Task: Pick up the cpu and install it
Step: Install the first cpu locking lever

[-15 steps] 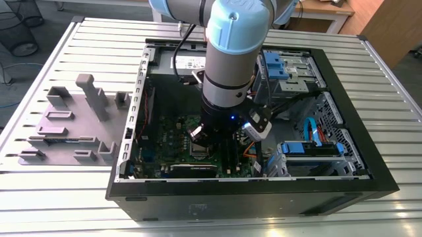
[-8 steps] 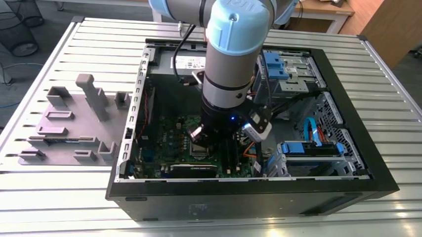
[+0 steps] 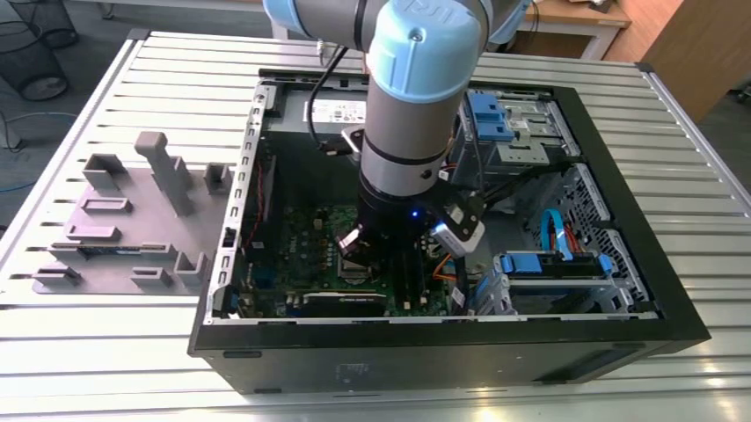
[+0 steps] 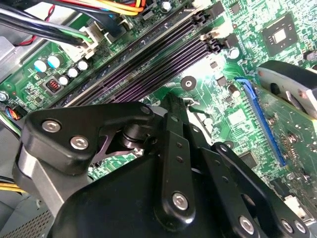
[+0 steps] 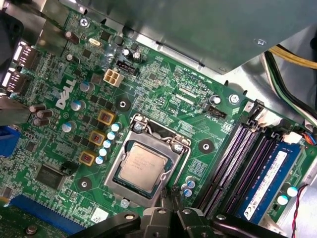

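In the first wrist view the cpu [image 5: 142, 166], a small square chip with a shiny grey metal top, lies flat in the socket on the green motherboard [image 5: 168, 94], with the silver socket frame [image 5: 157, 130] around it. My gripper [image 5: 172, 196] hangs just past the socket's edge, beside the cpu and not on it. Its black fingers [image 4: 174, 114] stand together with nothing between them. In the exterior view the arm [image 3: 411, 114] reaches straight down into the open computer case [image 3: 610, 264], over the motherboard [image 3: 317, 224].
Dark memory slots [image 5: 233, 158] and a blue memory stick [image 5: 267, 178] run beside the socket. A metal case wall [image 5: 198, 29] and cables [image 5: 292, 64] lie close by. Grey fixture blocks [image 3: 129, 220] stand on the slatted table at the exterior view's left. Blue drive bays [image 3: 551, 264] fill the case's other side.
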You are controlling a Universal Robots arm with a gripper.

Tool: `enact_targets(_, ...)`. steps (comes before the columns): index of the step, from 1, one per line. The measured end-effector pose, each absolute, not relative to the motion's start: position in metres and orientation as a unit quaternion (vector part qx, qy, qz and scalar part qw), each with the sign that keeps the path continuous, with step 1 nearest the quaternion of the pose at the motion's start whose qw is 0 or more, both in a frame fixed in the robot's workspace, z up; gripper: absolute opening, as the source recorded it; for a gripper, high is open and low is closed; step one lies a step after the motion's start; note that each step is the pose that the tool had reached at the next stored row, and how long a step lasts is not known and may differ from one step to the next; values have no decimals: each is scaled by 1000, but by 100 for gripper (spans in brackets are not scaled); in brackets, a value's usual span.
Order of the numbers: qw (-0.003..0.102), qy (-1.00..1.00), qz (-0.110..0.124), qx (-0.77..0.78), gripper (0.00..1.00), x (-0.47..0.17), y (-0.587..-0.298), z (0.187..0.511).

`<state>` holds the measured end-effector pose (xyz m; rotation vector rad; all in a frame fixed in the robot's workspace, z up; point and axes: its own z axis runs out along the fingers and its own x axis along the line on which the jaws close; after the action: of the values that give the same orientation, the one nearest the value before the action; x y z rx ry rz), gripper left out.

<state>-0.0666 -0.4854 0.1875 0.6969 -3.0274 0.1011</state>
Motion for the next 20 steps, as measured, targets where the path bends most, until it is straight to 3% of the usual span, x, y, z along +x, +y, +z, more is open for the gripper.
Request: enact_targets(20, 15, -974, 27, 224, 10, -66, -486, 187)
